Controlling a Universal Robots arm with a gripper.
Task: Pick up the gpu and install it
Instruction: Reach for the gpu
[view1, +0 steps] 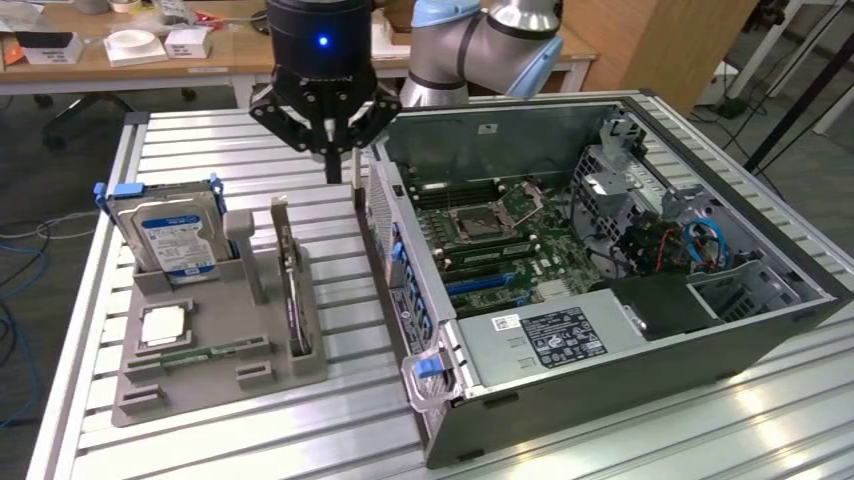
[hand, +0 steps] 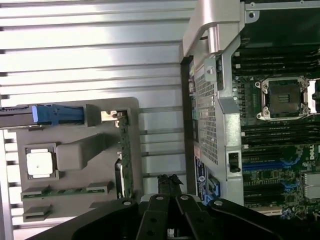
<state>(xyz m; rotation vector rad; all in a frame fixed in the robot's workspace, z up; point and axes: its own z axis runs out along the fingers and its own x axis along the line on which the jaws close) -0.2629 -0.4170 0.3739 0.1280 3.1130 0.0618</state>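
Observation:
The gpu (view1: 291, 292) stands on edge in a slot of the grey holder tray (view1: 267, 375), a thin dark card with a metal bracket at its far end. From the wrist it appears edge-on as a thin green-brown strip (hand: 124, 155). My gripper (view1: 334, 172) hangs above the table between the tray's far end and the open computer case (view1: 747, 340), behind and above the gpu and not touching it. Its fingers (hand: 170, 182) are shut together with nothing between them.
A silver hard drive with a blue label (view1: 167, 238) stands in the tray at the exterior view's left of the gpu. A processor chip (view1: 163, 325) and a memory stick (view1: 200, 352) lie in the tray. The case's motherboard (view1: 487, 235) lies exposed. A desk (view1: 160, 60) stands behind.

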